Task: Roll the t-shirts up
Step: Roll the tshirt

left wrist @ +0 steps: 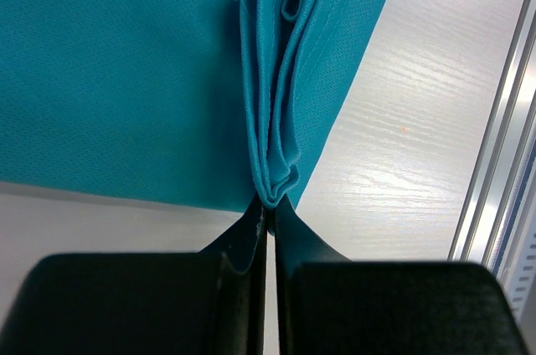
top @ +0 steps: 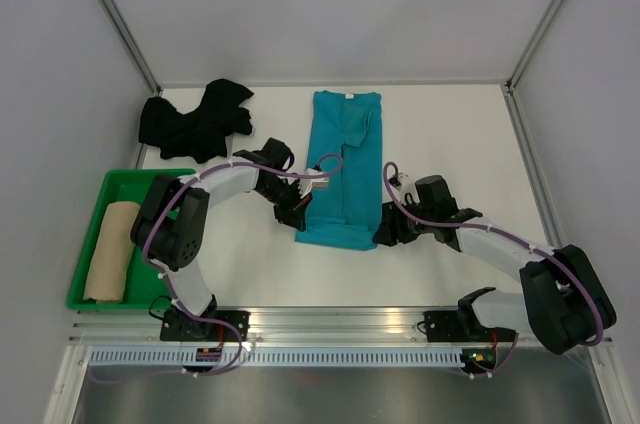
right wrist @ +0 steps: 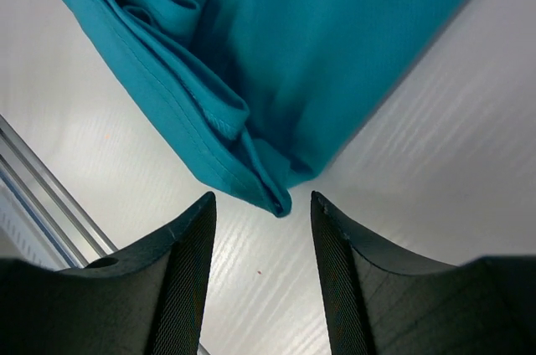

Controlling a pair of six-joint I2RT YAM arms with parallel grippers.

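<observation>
The teal t-shirt (top: 345,169) lies folded into a long strip in the middle of the table. My left gripper (top: 298,214) is at its near left corner, and in the left wrist view (left wrist: 270,204) it is shut on the bunched corner of the teal cloth (left wrist: 276,120). My right gripper (top: 385,234) is at the near right corner. In the right wrist view (right wrist: 262,202) it is open, with the corner's tip (right wrist: 251,146) just ahead of the fingers, touching neither. The black t-shirt (top: 195,124) lies crumpled at the back left. The beige t-shirt (top: 112,249) lies rolled in the green tray (top: 90,299).
The green tray sits at the table's left edge, beside the left arm. White walls with metal posts enclose the table at the back and sides. A metal rail (top: 330,324) runs along the near edge by the arm bases.
</observation>
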